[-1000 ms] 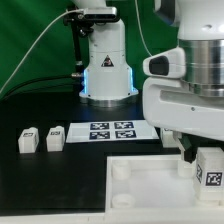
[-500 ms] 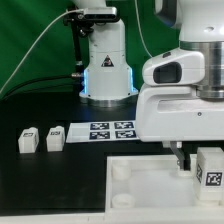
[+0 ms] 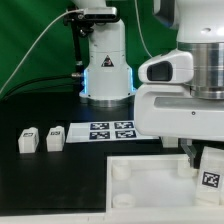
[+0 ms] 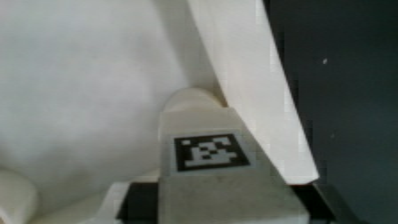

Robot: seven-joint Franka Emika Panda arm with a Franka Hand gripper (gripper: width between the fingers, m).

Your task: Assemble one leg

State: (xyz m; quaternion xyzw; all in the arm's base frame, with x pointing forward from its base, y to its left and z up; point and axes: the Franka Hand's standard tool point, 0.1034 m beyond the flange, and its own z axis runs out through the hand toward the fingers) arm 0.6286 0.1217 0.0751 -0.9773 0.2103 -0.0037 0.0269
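My gripper (image 3: 204,160) is closing on a leg (image 3: 210,178), a small white post with a black-and-white tag, at the exterior view's lower right. The leg is over the near right corner of the large white tabletop (image 3: 150,190). In the wrist view the leg (image 4: 214,150) stands between the two dark fingers (image 4: 146,200), above the tabletop (image 4: 89,90) and beside its raised edge. Whether the leg touches the tabletop is hard to see.
Two more legs (image 3: 29,140) (image 3: 55,138) stand on the black table at the exterior view's left. The marker board (image 3: 110,131) lies behind the tabletop. The arm's base (image 3: 105,70) stands at the back. Round corner sockets (image 3: 122,172) show on the tabletop.
The gripper with the leg has turned a little over the tabletop's right corner. The legs at the left have not moved.
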